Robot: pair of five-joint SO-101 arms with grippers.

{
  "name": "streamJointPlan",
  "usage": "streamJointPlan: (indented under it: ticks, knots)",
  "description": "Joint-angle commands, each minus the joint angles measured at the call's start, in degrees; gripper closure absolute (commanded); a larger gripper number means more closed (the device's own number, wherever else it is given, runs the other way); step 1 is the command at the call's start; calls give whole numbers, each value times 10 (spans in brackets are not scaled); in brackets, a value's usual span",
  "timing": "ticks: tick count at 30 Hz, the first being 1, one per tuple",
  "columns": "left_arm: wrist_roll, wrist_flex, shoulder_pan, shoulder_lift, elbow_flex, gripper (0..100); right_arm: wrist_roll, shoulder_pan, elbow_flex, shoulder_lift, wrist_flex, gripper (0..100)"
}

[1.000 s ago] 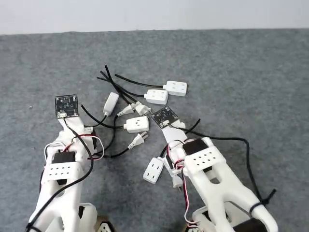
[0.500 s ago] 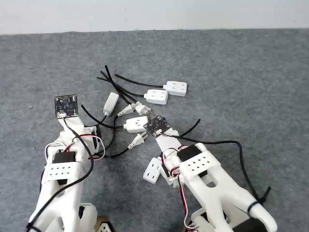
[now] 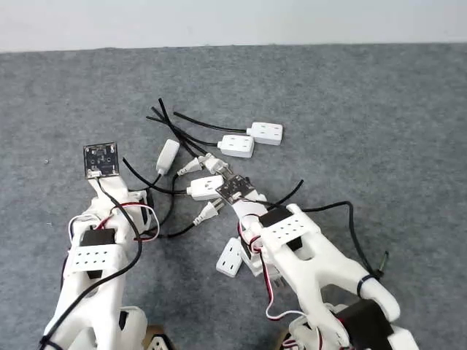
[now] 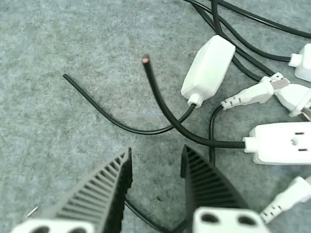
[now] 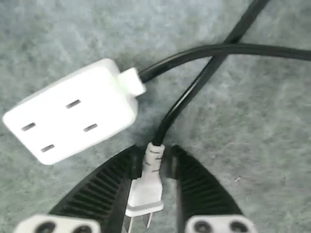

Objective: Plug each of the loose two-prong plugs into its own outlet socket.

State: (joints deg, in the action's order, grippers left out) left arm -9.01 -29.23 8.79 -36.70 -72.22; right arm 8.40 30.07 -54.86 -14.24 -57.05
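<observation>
**Right wrist view: plug held in claw**

We record the right claw [image 5: 153,154] closed on a white two-prong plug [image 5: 145,190], with the plug's cord [image 5: 187,100] running out ahead. A white outlet socket [image 5: 73,119] lies just beside it on the grey surface [image 5: 252,121]. We list the left claw [image 4: 156,151] as parted and empty, near a loose black cord [image 4: 164,109].
</observation>
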Motion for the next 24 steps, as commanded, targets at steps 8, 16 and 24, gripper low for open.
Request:
streamJointPlan:
  ticks: [8,16,24]
  knots:
    - [-6,8,-4,-4,6,841,19,-90,18,-60,-32,991]
    - [-6,4,-15,-4,6,840,11,-287,-71,-317,23,991]
    - [0,-35,-56,-7,8,840,12,-320,-142,-415,55,991]
